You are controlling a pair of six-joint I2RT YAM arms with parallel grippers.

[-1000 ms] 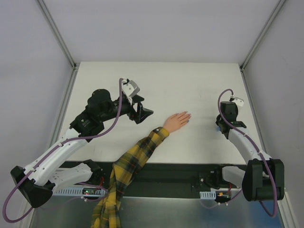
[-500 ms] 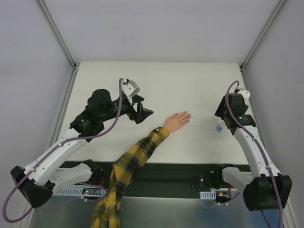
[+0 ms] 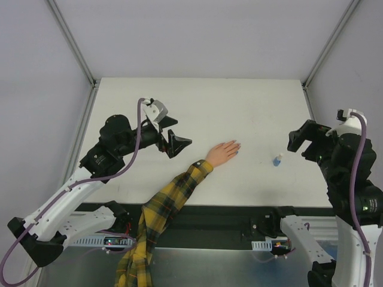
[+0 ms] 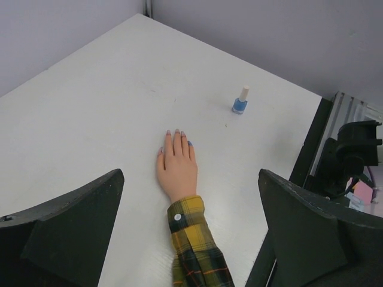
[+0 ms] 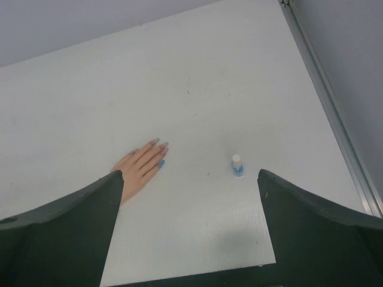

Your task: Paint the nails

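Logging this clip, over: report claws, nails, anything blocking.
Left claw open, right claw open, both empty. One nail tinted blue, hand lying flat. Polish bottle capped, upright, apart. Nothing blocking.

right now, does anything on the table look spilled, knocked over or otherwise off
Nothing stands out. The polish bottle stands upright and capped on the table, apart from the hand, with no spill visible. One nail looks tinted blue. The left gripper and right gripper are open, empty and clear of the hand.
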